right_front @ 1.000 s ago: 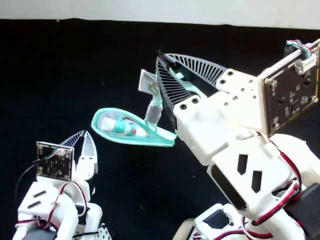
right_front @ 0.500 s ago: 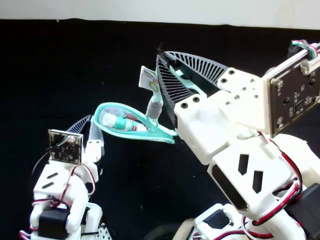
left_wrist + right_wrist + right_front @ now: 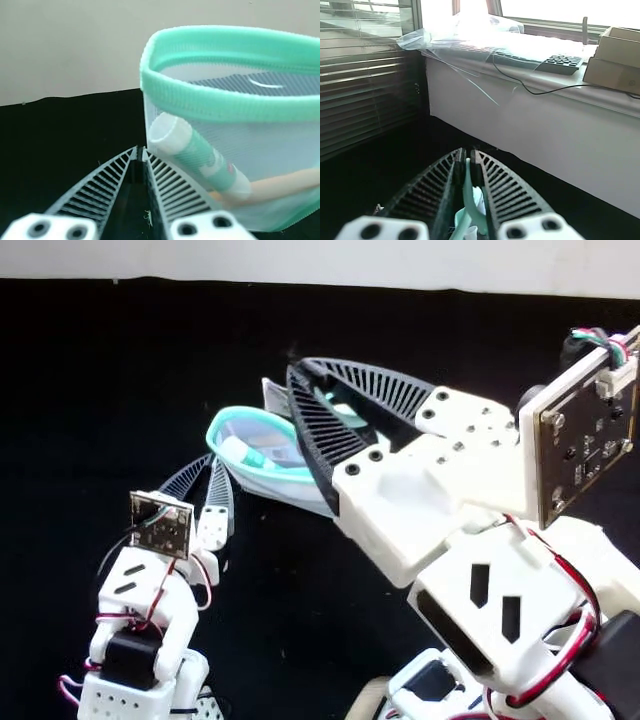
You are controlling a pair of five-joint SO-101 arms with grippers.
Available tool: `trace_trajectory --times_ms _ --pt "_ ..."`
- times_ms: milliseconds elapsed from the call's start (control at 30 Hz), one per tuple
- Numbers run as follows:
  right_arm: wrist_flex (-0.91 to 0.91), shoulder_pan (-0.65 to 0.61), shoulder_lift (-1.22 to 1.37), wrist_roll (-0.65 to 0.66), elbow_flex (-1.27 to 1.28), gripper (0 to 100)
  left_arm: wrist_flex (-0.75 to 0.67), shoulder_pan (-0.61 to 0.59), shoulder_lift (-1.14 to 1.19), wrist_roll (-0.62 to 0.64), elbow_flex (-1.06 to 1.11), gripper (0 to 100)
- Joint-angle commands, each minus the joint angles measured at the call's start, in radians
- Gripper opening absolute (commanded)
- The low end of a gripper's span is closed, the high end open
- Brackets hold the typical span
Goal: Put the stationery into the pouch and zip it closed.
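Our left fingers [image 3: 145, 154], shut empty, have neared the pouch [image 3: 270, 145]; right fingers [image 3: 475, 159] pinch its rim, which we should keep taut.

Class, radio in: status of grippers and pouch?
Right gripper shut on mint mesh pouch. Left gripper shut, near it. Pouch unzipped, white-capped tube inside.

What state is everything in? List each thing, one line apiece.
pouch: unzipped, mouth open, held up by its rim.
tube: inside the pouch, lying slanted.
beige stick: inside the pouch, beside the tube.
right gripper: shut on the pouch rim.
left gripper: shut, holding nothing, next to the pouch.
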Motion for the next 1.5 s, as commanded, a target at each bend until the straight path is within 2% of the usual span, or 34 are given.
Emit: trace_trajectory --times_ms 0,200,433,867,1233,1467 --pt "-0.021 -0.018 0.001 -0.008 0.001 0.5 -0.034 0.018 -0.013 -0.002 -0.002 1" --pt "0.002 -0.022 0.001 -0.011 0.002 0.5 -0.12 0.027 -0.013 -0.002 -0.001 1" --pt "0.007 -0.165 0.016 -0.08 -0.004 0.5 -0.132 0.127 -0.013 -0.005 0.035 1" --pt "-0.056 -0.171 0.171 -0.086 -0.257 0.5 -0.132 0.131 -0.013 -0.005 0.047 1" --pt "-0.102 -0.166 0.226 -0.081 -0.371 0.5 -0.127 0.131 -0.013 -0.005 0.047 1" --pt "0.012 -0.165 0.228 -0.08 -0.367 0.5 -0.126 0.13 -0.013 -0.006 0.047 1"
